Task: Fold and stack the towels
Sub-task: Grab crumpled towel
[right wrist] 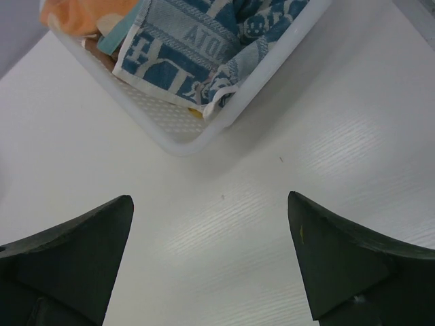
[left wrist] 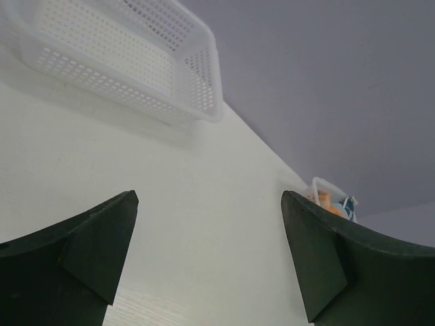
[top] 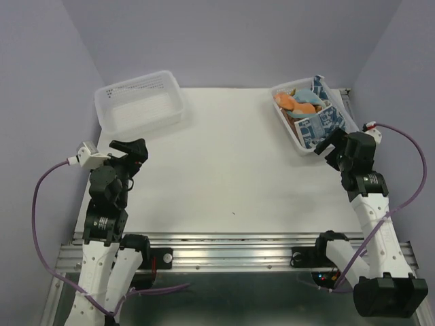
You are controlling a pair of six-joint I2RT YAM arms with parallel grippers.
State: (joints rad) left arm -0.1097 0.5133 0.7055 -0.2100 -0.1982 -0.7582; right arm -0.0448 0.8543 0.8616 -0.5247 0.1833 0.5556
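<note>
Nothing is done yet, by my reading: the towels [top: 309, 112] lie bunched in the white perforated basket [right wrist: 178, 144], none folded or stacked. The right gripper [right wrist: 211, 204] hangs released over the table [right wrist: 224, 231], jaws wide, holding nothing. That basket sits just ahead of it, with a blue-white patterned towel [right wrist: 197, 47] nearest and an orange towel [right wrist: 81, 13] beyond. The left gripper [left wrist: 209, 204] is likewise spread and unladen, with a second basket [left wrist: 197, 88] further ahead.

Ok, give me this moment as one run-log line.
stage: nothing folded yet | towels: piled in right basket | left claw: open, holding nothing | right claw: open, holding nothing, just short of right basket
</note>
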